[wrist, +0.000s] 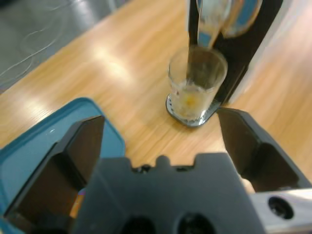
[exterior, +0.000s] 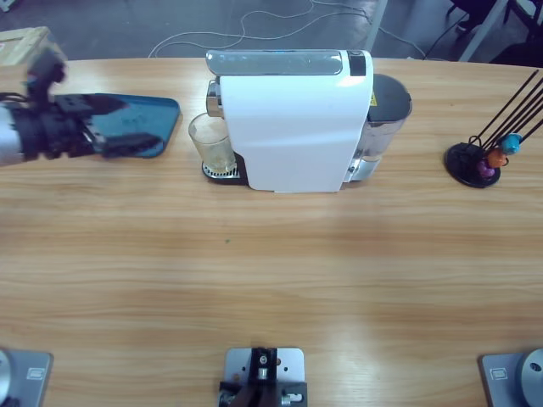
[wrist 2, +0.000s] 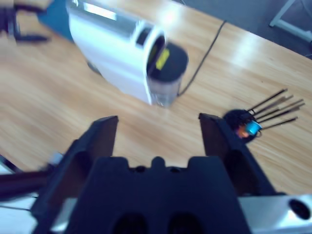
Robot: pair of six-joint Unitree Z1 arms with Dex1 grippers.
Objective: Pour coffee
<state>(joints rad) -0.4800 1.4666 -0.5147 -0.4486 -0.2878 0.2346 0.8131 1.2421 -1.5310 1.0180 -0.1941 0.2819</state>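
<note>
At the table's far-left edge, the left gripper (exterior: 127, 136) hovers over a blue tray (exterior: 165, 114), its black jaws spread wide with nothing between them and aimed toward the glass. Just right of the tray, a clear glass cup (exterior: 209, 142) stands upright on the round drip plate under the spout of a white capsule coffee machine (exterior: 293, 127); the left wrist view shows only a thin pale-yellowish film at the cup's bottom (wrist: 190, 100), and no dark coffee can be made out in it. The machine's long axis runs left to right across the table, spout end facing left, with its dark-lidded water tank (exterior: 386, 110) at the right end. A yellow label sits on the machine beside the tank, its writing unreadable. Farther right stands a black wire capsule rack (exterior: 488, 153) holding orange, blue and purple capsules. The right gripper (wrist 2: 158, 131), seen only in its own wrist view, hangs high above the table, jaws wide apart and empty.
</note>
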